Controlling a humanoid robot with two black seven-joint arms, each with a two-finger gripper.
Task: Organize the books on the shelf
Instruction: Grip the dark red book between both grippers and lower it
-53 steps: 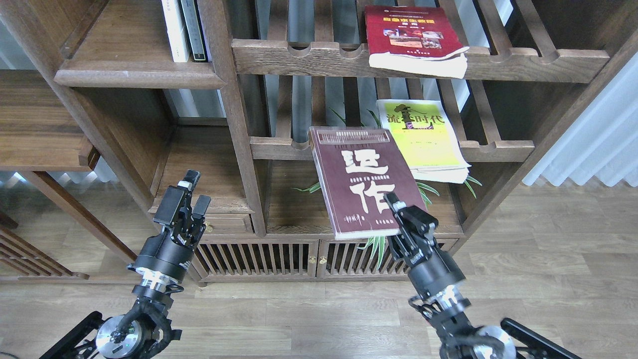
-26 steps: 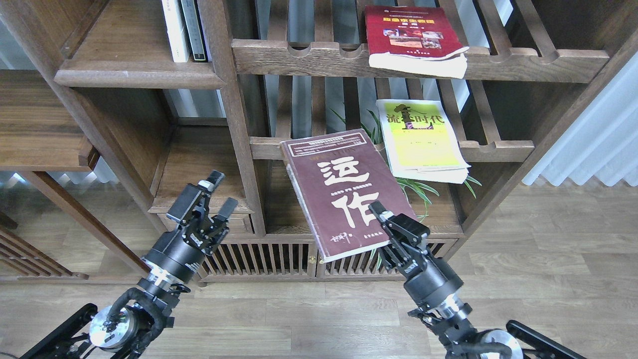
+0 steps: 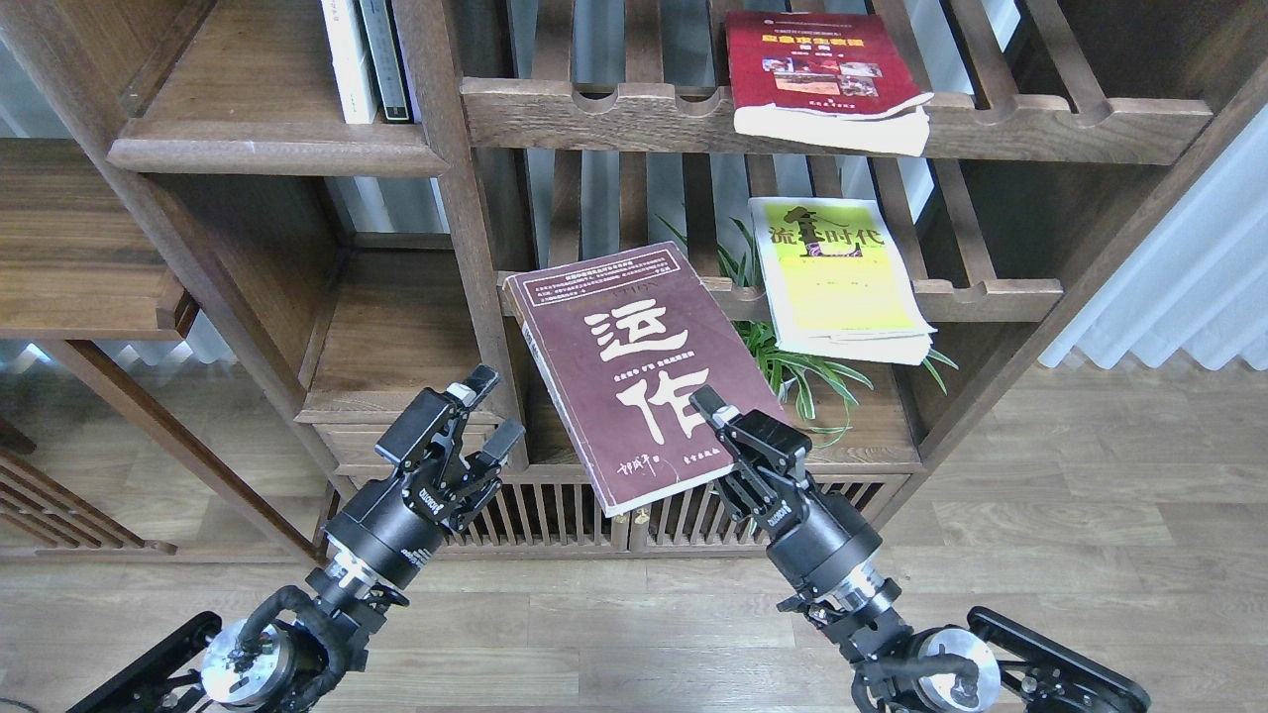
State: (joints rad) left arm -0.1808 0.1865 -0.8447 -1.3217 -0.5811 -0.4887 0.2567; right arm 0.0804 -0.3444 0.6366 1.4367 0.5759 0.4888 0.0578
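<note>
The right gripper (image 3: 715, 424) holds the maroon book (image 3: 639, 371) by its lower right corner, the jaws closed on the cover and the pages there. The book is in the air in front of the bookcase, tilted to the left, its cover with the big white characters facing up. It touches no shelf as far as I can see, though its top edge is in front of the lower slatted rack (image 3: 991, 297) and I cannot tell how near it is. The left gripper (image 3: 492, 409) is just beside the book's left edge, apart from it, with its two fingers spread wide and nothing between them. The yellow-green book (image 3: 842, 277) lies flat on the lower slatted rack, its near end over the front rail. The red book (image 3: 822, 74) lies on the upper slatted rack (image 3: 594, 114), also over the rail. The shelf (image 3: 267, 139), a solid dark plank at the upper left, carries two thin upright books (image 3: 365, 59) at its right end. A green plant (image 3: 792, 361) shows behind the maroon book, under the lower rack.
</note>
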